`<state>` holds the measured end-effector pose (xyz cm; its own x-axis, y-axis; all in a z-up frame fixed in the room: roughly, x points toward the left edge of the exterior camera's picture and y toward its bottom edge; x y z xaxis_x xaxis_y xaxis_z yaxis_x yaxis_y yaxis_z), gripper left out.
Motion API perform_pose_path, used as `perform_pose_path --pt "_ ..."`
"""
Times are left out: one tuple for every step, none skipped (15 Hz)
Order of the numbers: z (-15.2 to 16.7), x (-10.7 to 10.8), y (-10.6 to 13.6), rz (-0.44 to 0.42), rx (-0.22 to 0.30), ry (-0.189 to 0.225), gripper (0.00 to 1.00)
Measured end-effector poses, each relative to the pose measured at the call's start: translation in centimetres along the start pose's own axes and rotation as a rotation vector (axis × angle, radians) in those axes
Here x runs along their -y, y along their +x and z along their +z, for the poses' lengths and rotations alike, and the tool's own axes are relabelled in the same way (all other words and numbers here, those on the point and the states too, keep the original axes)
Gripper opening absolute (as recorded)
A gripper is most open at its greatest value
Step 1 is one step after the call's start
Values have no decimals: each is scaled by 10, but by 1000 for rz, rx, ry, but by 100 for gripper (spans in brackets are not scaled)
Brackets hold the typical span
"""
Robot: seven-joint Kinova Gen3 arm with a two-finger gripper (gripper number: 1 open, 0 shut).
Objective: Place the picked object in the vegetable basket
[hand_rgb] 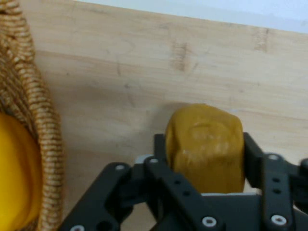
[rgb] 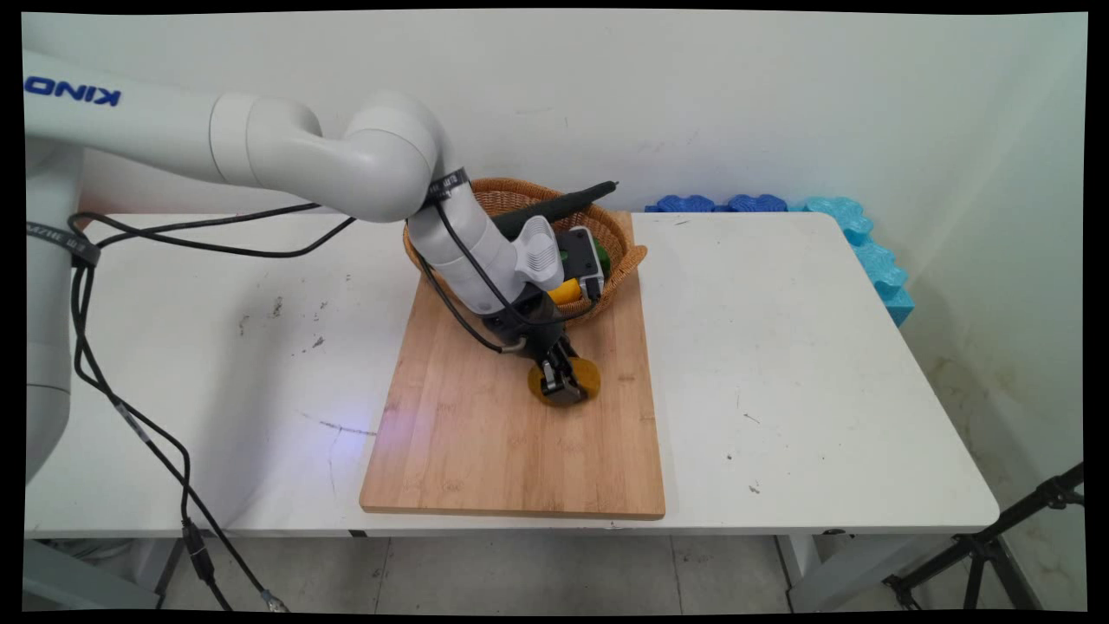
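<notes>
Mustard-brown rounded lump (hand_rgb: pixel 206 151), smooth and slightly glossy, resting on the pale bamboo cutting board (rgb: pixel 485 433), a little past the board's middle toward the wall and nearer its right-hand edge. Clamped from two sides by the black two-finger gripper (rgb: pixel 561 381), jaws closed against the lump's flanks; in the hand view, one black finger (hand_rgb: pixel 161 154) pressed to its left side, the other to its right, the lump's top bulging out beyond the fingertips. Tilted down and forward from the white arm (rgb: pixel 364 165), with the lump's brown edge showing on both sides of the gripper in the main view.

Just behind the lump, at the board's far end: round woven wicker basket (rgb: pixel 628 251), partly overlapping the board's back edge. Inside it, a yellow rounded object (rgb: pixel 565 291) near the front rim, a green piece (rgb: pixel 601 256) beside it, and a long dark handle-like item (rgb: pixel 563 201) leaning over the rear rim. Same basket wall visible at the hand view's left edge, yellow object behind the weave.

Board lying on the white table (rgb: pixel 797 364), near its centre. Blue and turquoise foam pieces (rgb: pixel 832 217) along the table's far right corner, well apart from the board. Black cables (rgb: pixel 130 416) hanging past the table's left side.
</notes>
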<state>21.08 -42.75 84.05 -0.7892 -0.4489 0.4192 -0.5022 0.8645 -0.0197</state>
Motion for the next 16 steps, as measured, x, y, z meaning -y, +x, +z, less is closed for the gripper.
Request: perform_pose_path --pt "0 -1 1 7 0 0 0" --pt "1 -1 1 12 0 -1 0" --pt "0 -2 2 18 -1 -1 0" --pt "-1 -3 2 23 -2 -2 0" --pt "-4 -4 3 28 -5 -3 0" --pt "-9 -4 4 34 -12 -4 0" --pt "-18 -4 6 36 -23 -5 0" --pt "-28 -4 7 40 -32 -4 0" --pt "-35 -3 8 42 -40 -4 0" --pt "-48 -2 9 46 -50 -3 0" --pt "-63 1 11 48 -63 -2 0" --pt "-78 4 13 50 -74 -1 0" --pt "-91 8 15 49 -84 1 0" --pt "-105 15 17 45 -94 4 0" --pt "-119 22 19 39 -104 11 0" --pt "-131 30 21 33 -111 21 0"
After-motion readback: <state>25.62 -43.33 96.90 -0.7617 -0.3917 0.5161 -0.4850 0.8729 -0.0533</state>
